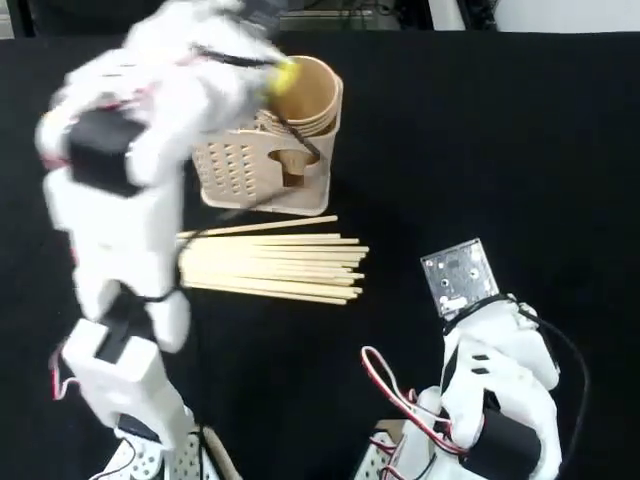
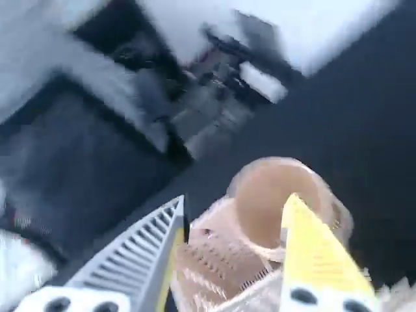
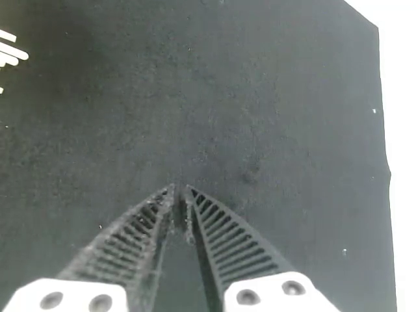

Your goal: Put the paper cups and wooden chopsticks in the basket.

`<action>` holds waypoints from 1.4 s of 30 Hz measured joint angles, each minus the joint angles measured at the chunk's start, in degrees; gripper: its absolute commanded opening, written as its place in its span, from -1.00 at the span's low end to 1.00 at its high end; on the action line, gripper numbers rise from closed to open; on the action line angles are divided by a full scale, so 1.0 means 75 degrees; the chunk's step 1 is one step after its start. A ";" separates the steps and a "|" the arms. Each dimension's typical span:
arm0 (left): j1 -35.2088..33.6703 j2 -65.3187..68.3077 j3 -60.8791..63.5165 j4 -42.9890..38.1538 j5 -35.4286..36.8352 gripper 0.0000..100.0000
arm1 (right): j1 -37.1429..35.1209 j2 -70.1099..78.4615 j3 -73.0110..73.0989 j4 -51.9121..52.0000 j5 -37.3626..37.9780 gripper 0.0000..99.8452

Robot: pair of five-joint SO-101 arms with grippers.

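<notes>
A beige perforated basket [image 1: 262, 170] stands at the back of the black table. A stack of paper cups [image 1: 312, 92] sits in its right end, mouth tilted up. My left gripper [image 1: 280, 70] hovers over the basket beside the cups. In the left wrist view that gripper [image 2: 234, 198] is open, its grey and yellow fingers astride the top cup [image 2: 270, 195] and the basket [image 2: 214, 266]. A pile of wooden chopsticks [image 1: 270, 262] lies on the table in front of the basket. My right gripper [image 3: 181, 190] is shut on nothing, low over bare cloth.
The right arm [image 1: 500, 385] rests at the near right edge, with a metal plate [image 1: 460, 275] at its front. Chopstick ends [image 3: 10, 52] show far off in the right wrist view. The black cloth [image 1: 480, 150] to the right is open room.
</notes>
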 measured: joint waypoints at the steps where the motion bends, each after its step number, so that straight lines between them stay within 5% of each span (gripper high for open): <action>1: -0.0481 0.0012 -0.0188 0.0199 0.0410 -0.52 | 0.0000 0.0000 0.0000 0.0000 0.0000 -0.97; 7: -0.3692 0.0832 0.0082 0.0481 0.2848 -0.52 | 0.0000 0.0000 0.0000 0.0000 0.0000 -0.97; 11: -0.4982 0.1934 0.0141 0.0387 0.3563 -0.50 | 0.0000 0.0000 0.0000 0.0000 0.0000 -0.97; 22: -0.5146 0.5286 0.0129 -0.0750 0.3821 -0.47 | 0.0000 0.0000 0.0000 0.0000 0.0000 -0.97; 31: -0.5122 0.6212 -0.1793 -0.0492 0.3821 -0.47 | 0.0000 0.0000 0.0000 0.0000 0.0000 -0.97; 42: -0.4653 0.7303 -0.1934 -0.1453 0.4232 -0.47 | 0.0000 0.0000 0.0000 0.0000 0.0000 -0.97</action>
